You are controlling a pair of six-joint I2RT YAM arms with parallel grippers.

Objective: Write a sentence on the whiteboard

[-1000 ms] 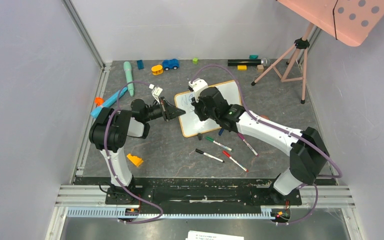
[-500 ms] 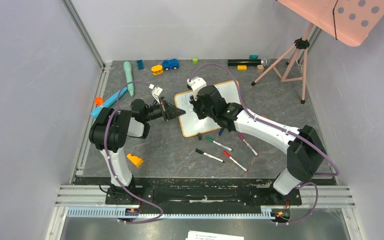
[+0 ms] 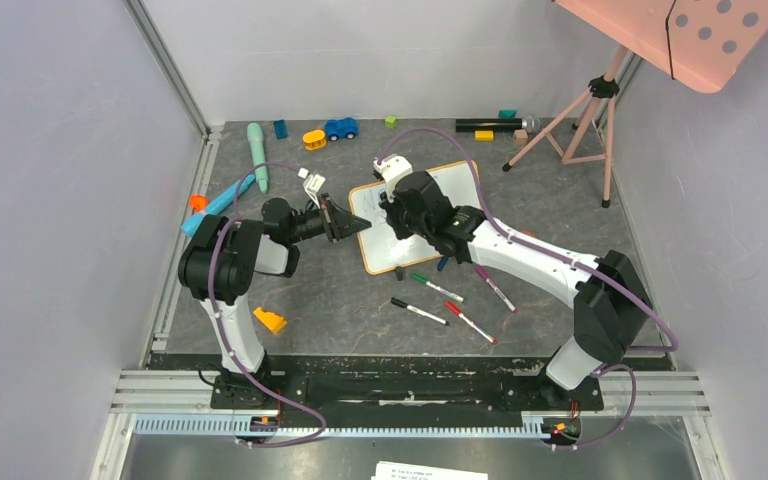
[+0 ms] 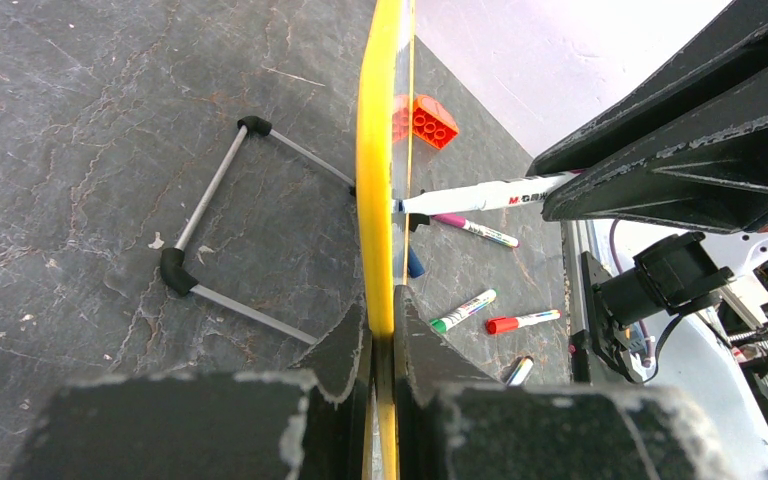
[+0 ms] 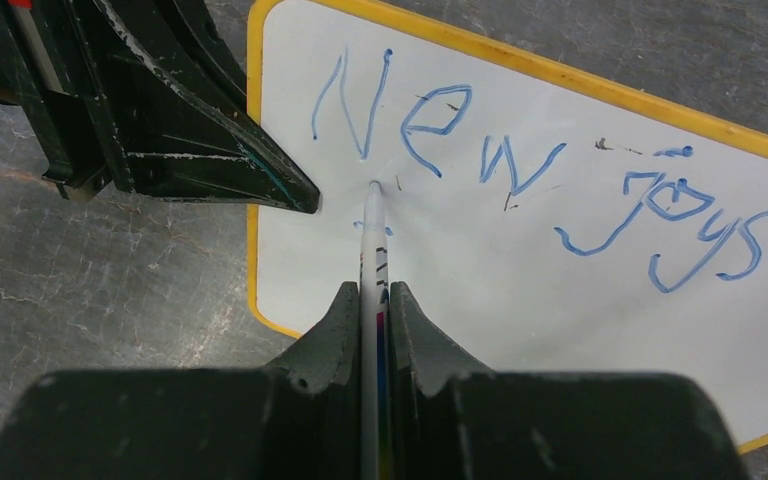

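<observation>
Grey bench (image 3: 340,300) holds the whiteboard (image 3: 460,188) near its centre, left tool (image 4: 385,322) clamped on its left edge, right tool (image 5: 372,295) closed on a marker (image 5: 372,230) touching it. Of the sentence (image 5: 520,175), line 1 "New joys" stands; line 2 is barely begun. Since 1 second ago the right tool edged farther back.

This is a robotics lab test cell. A left arm (image 3: 230,268) and a right arm (image 3: 550,268) are bolted to aluminium rails (image 3: 160,384) at the edge of a dark mat (image 3: 350,310), boxed in by plain grey panels (image 3: 50,200). Purple cables (image 3: 430,130) run along the arms. Toys (image 3: 341,128), markers (image 3: 419,311) and a whiteboard (image 3: 460,185) lie scattered, and a tripod (image 3: 580,115) stands in the corner.
</observation>
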